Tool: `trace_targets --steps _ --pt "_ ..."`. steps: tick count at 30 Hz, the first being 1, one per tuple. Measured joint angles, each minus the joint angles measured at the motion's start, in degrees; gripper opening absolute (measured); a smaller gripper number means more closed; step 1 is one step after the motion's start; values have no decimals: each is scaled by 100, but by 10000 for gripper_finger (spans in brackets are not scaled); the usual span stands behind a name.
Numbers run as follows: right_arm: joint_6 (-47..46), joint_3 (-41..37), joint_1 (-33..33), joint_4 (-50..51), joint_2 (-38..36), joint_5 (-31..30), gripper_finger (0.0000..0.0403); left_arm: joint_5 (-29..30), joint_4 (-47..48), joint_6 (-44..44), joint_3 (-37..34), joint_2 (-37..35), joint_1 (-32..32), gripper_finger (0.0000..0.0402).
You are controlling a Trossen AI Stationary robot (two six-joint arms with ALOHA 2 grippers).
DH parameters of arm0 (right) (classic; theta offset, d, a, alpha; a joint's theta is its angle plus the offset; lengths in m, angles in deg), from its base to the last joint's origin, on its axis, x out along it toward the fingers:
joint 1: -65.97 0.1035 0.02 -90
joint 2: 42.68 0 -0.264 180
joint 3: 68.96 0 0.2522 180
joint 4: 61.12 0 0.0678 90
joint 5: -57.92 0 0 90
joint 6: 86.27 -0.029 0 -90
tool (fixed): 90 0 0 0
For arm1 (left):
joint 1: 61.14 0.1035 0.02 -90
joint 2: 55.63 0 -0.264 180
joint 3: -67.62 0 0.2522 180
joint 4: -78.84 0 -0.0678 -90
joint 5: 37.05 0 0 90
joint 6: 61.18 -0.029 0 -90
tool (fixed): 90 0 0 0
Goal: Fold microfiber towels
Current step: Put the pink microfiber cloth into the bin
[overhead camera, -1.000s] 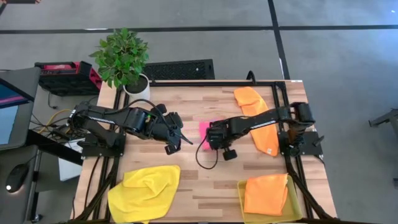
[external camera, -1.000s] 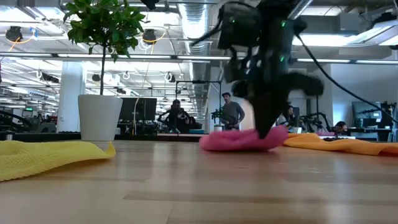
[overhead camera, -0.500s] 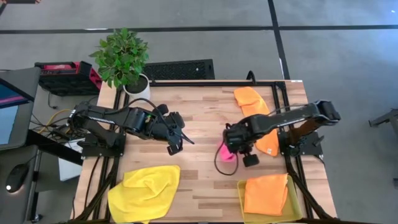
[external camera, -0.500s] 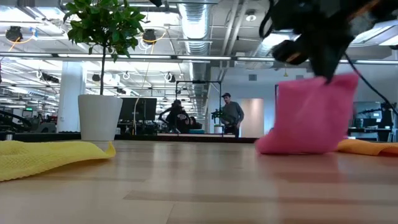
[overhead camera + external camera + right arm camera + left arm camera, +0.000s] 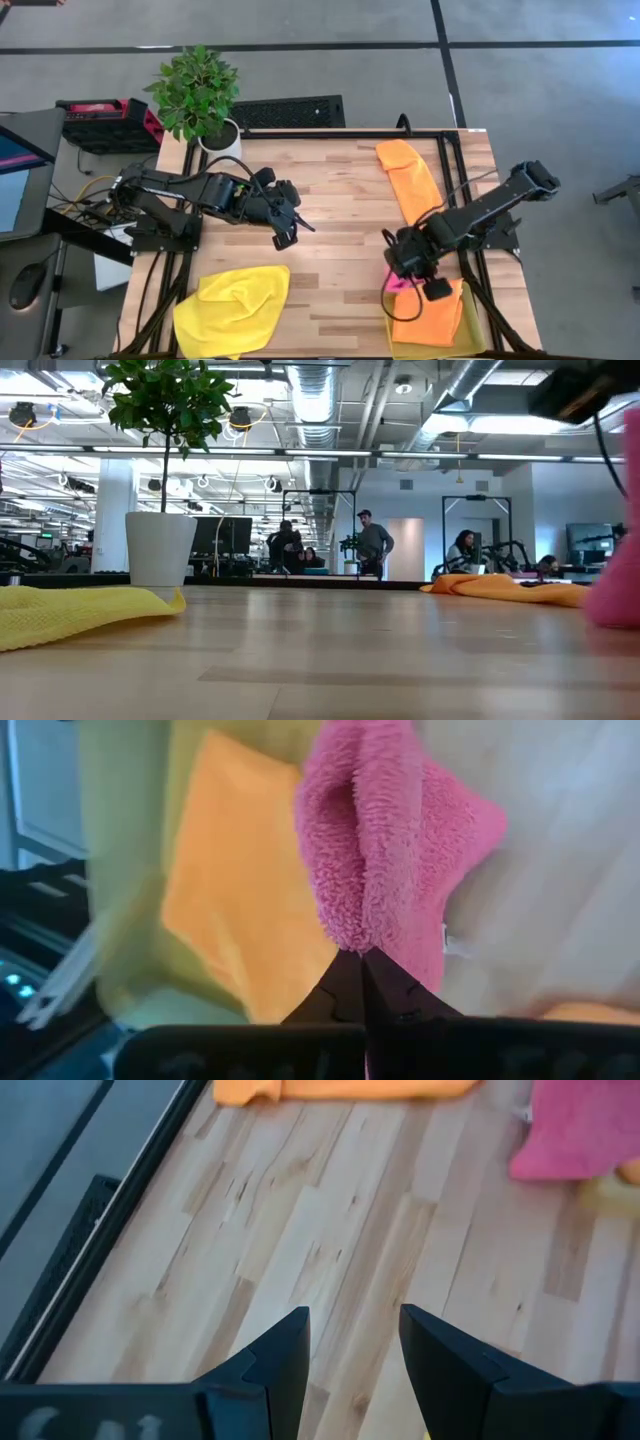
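**Right wrist view: pink towel pinched and hanging at the tray's edge**

Right wrist view shows the pink towel [image 5: 385, 850] most plainly: a thick, fluffy bundle doubled over on itself, hanging from the right gripper [image 5: 362, 958], whose fingers are pressed together on its lower fold. It looks light and limp, with no stiffness of its own, so it will likely sag and bunch wherever it is not supported; the pile should give good friction against the pads. A hold at a corner or along an edge would probably let it drape flat, whereas the present mid-fold pinch keeps it crumpled.

In the high view only a small part of the pink towel [image 5: 397, 284] shows beneath the right gripper [image 5: 410, 266], at the near right of the table [image 5: 330, 180], just at the inner edge of the yellow tray [image 5: 395, 330]. An orange towel [image 5: 432, 312] lies folded in that tray, just beside the hanging cloth. A second orange towel [image 5: 412, 178] lies spread along the far right side, and the yellow towel [image 5: 232, 308] lies loosely crumpled at the near left.

The left gripper [image 5: 352, 1342] hovers over bare wood at the table's middle left, fingers apart and holding nothing. A potted plant [image 5: 200, 95] stands at the far left corner.
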Motion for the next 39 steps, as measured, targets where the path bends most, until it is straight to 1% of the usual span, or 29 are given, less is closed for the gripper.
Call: trace_targets --steps 4,6,11,15,21,23,30,37,39 --pt "-554 7 230 -7 -109 69 4 -27 -232 -206 0 2 0 150" --pt "-831 7 358 -13 -168 87 4 -144 -365 -381 0 0 0 150" --pt "-1470 7 890 -49 -223 133 5 -287 -641 -754 0 2 0 150" --pt "-1955 7 1408 -383 -213 134 9 -286 -671 -962 0 2 0 150" --pt "-2903 9 1985 -1002 16 69 10 -290 -671 -1120 0 2 0 150" --pt "-3053 9 2129 -1159 196 -25 10 -290 -671 -1162 0 2 0 150" --pt "-3278 9 2465 -1494 831 -40 10 -292 -669 -1187 0 2 0 150" --pt "-3282 11 2628 -2295 1371 46 11 -301 -669 -1189 0 2 0 150" --pt "-3282 11 2625 -2367 1461 49 11 -310 -669 -1187 0 2 0 150"
